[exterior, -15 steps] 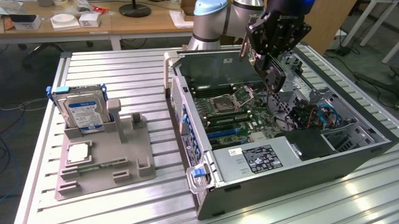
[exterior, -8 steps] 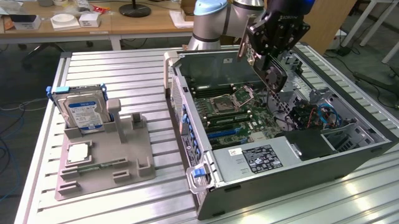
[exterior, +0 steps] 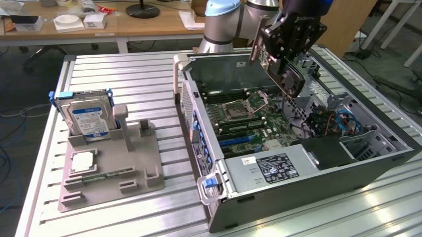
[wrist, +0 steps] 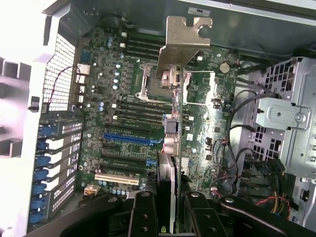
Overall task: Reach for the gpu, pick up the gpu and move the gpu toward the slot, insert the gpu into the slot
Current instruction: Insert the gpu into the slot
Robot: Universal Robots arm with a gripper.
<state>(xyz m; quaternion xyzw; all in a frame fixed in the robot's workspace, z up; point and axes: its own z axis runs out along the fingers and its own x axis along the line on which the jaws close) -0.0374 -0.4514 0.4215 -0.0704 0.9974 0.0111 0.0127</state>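
The gpu (exterior: 288, 74) hangs in the air above the open computer case (exterior: 310, 182), tilted, with its silver end bracket (exterior: 254, 43) pointing up. My gripper (exterior: 285, 49) is shut on the card from above. In the wrist view the gpu (wrist: 171, 143) shows edge-on between my two black fingers (wrist: 143, 212), and its bracket (wrist: 183, 39) reaches out over the motherboard (wrist: 123, 89). The blue slot (wrist: 127, 138) lies on the board below, to one side of the card's edge. In the exterior view the blue slot (exterior: 237, 143) sits well beneath the card.
A grey fixture (exterior: 108, 168) on the exterior view's left holds a blue-labelled hard drive (exterior: 89, 116) and a square processor chip (exterior: 82, 160). Inside the case are a drive cage (wrist: 281, 113), loose cables (wrist: 237, 148) and the power supply (exterior: 274, 168).
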